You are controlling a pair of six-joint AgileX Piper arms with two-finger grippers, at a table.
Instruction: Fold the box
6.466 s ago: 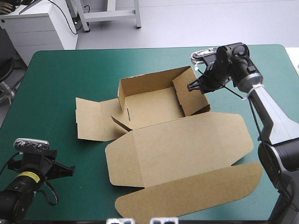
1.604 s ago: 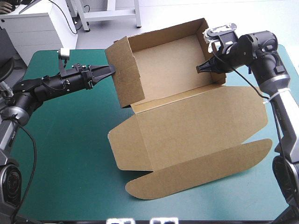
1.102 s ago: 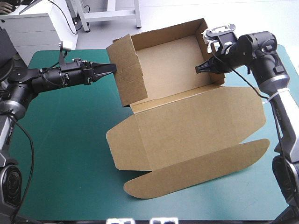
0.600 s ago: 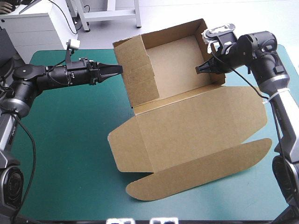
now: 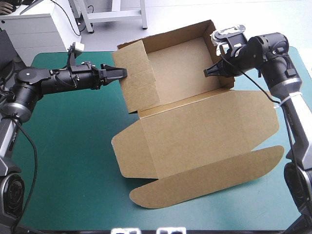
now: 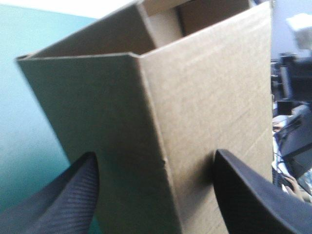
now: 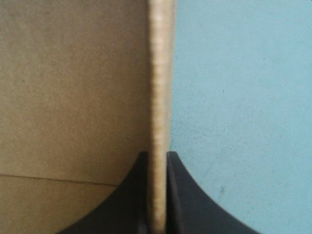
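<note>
The brown box (image 5: 180, 63) is tipped up at the back of the table, an open tray with its walls raised. Its lid (image 5: 204, 131) and long front flap (image 5: 204, 183) lie flat toward the near edge. My right gripper (image 5: 209, 72) is shut on the tray's right wall; in the right wrist view the board's edge (image 7: 157, 87) runs straight into the closed gripper (image 7: 157, 158). My left gripper (image 5: 123, 73) reaches the outside of the left wall (image 5: 139, 78). In the left wrist view this gripper (image 6: 155, 158) is open, its fingers on either side of a folded corner of the box (image 6: 204, 87).
The teal-green cover (image 5: 63, 146) shows to the left of and in front of the box. The raised tray stands close to the table's far edge (image 5: 73, 53). The lid's flap reaches near the middle of the table's right edge.
The left fingers have spread wider against the left wall, and that wall has swung slightly back outward. The right gripper has risen and closed on the right wall.
</note>
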